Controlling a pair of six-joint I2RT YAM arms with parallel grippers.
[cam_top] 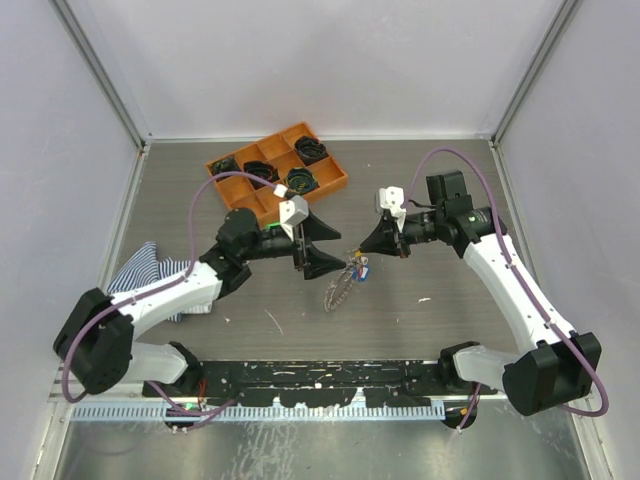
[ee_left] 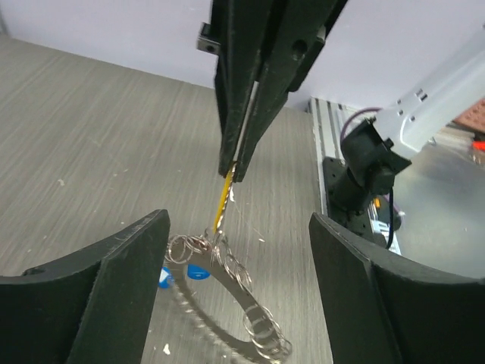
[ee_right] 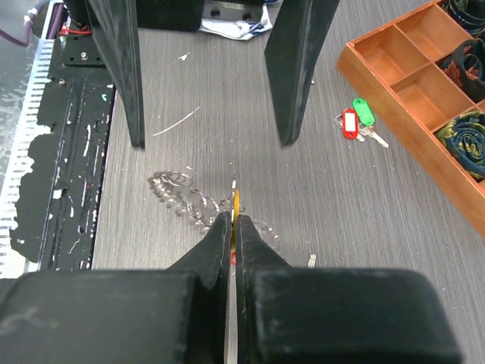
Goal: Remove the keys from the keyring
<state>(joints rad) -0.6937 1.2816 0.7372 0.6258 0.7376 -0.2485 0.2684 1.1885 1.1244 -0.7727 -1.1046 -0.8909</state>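
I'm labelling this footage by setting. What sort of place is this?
Probably a robotics lab test cell: white panels on aluminium framing enclose a grey tabletop, a left arm and right arm are bolted at its near edge, and an orange sorting tray sits at the back.

I see a matt grey wood-grain tabletop (cam_top: pixel 400 320). The wire keyring of small silvery loops (ee_left: pixel 258 330) gleams like polished metal. The yellow key tag (ee_left: pixel 222 199), red tag (ee_right: pixel 349 123) and green tag (ee_right: pixel 364 111) look like glossy plastic. The orange divided tray (ee_right: pixel 420 98) seems to be matt plastic, though I can't be sure. The blue-striped cloth (cam_top: pixel 140 268) looks soft and woven.
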